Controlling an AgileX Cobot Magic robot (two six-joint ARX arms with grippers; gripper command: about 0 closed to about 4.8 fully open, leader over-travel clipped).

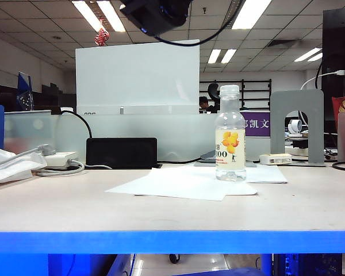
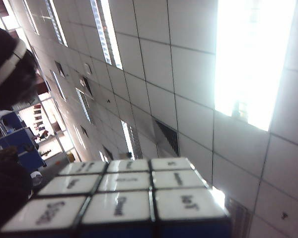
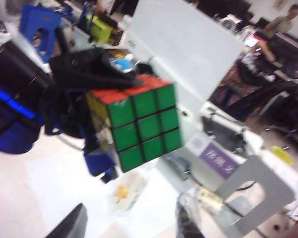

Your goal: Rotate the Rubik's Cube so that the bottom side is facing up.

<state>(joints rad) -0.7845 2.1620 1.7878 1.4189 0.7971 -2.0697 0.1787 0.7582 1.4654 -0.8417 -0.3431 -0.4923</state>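
Office desk with a bottle (image 1: 230, 133) at centre right. Above it, the left gripper (image 3: 97, 106) clamps the cube (image 3: 136, 121) midair, freeing its green side. Right gripper (image 3: 131, 223), jaws parted, waits beside the cube.

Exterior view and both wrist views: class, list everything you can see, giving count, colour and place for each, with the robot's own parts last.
Rubik's Cube: one; green, red and yellow faces showing; off the table, held by the left gripper.
bottle: one; clear, yellow label, white cap; upright on the paper, right of centre.
paper sheets: at least two; white; flat on the table.
black box: one; black; at the back, left of the bottle.
bookend: one; grey; back right.
table: one; pale top, blue front edge.
left gripper: one; black; closed on the cube, one finger on its red face.
right gripper: one; dark; open, empty, facing the cube.
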